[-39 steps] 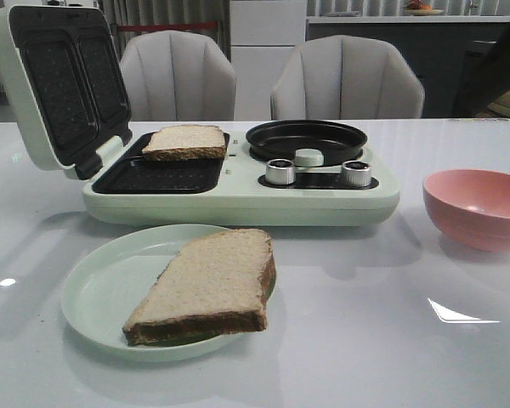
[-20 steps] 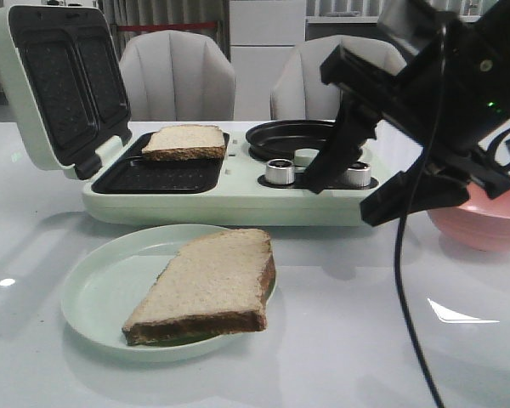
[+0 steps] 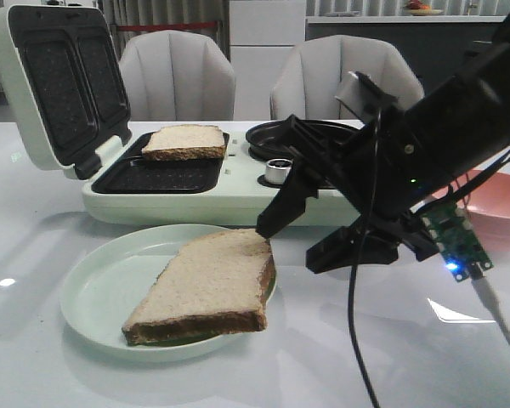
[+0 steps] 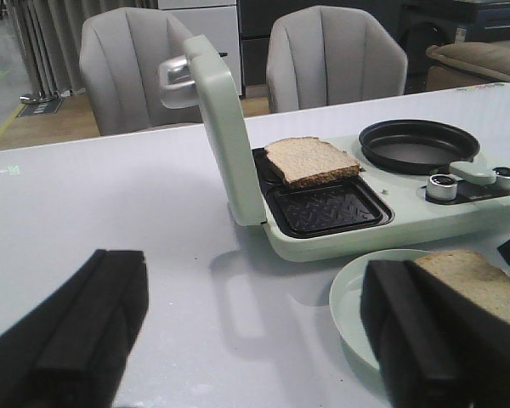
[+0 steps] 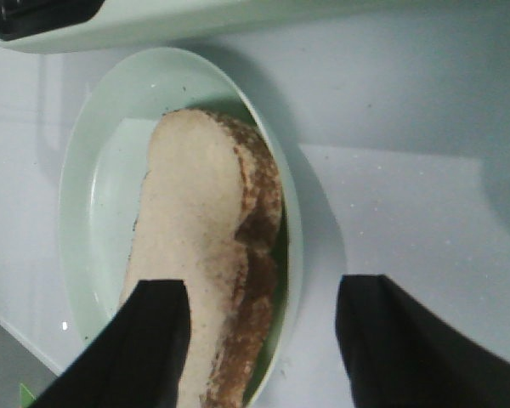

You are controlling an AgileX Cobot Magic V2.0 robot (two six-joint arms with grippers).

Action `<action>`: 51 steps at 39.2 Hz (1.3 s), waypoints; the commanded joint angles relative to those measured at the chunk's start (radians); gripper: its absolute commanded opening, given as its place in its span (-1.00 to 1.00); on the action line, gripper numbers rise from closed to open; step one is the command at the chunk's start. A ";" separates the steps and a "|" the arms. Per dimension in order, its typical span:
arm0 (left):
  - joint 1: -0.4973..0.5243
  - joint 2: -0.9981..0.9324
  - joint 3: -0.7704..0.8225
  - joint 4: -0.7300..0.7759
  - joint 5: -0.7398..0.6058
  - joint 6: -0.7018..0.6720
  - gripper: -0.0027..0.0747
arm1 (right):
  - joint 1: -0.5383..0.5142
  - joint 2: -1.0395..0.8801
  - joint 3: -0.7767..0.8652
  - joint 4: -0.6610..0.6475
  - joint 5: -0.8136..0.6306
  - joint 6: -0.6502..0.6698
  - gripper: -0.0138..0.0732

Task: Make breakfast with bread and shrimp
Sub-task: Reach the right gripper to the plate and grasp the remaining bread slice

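Now the right gripper [image 3: 293, 242] hangs with its jaws spread wide over the far right edge of the pale green plate [image 3: 102, 293]. 1 slice of bread [image 3: 208, 285] lies on that plate, and 1 finger tip sits at the slice's far right corner, whether touching it is hard to say; the other finger is off the plate above the white table [image 3: 365, 357]. From the right wrist view the slice [image 5: 200, 246] lies partly under 1 finger, not squarely between the 2. A 2nd slice [image 3: 184, 141] rests on the rear tray of the open sandwich maker [image 3: 238, 191]. The left gripper [image 4: 255, 336] is also spread apart, holding nothing. The arm hides part of the pink bowl [image 3: 501, 200] and 1 knob.
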 commanded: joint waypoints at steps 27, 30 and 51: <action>0.000 -0.003 -0.025 -0.002 -0.081 -0.010 0.52 | 0.014 0.064 -0.061 0.269 0.027 -0.238 0.43; 0.000 -0.003 -0.025 -0.002 -0.081 -0.010 0.52 | 0.014 0.079 -0.089 0.268 0.034 -0.244 0.43; 0.000 -0.003 -0.025 -0.002 -0.081 -0.010 0.52 | 0.014 0.132 -0.173 0.225 0.075 -0.273 -0.38</action>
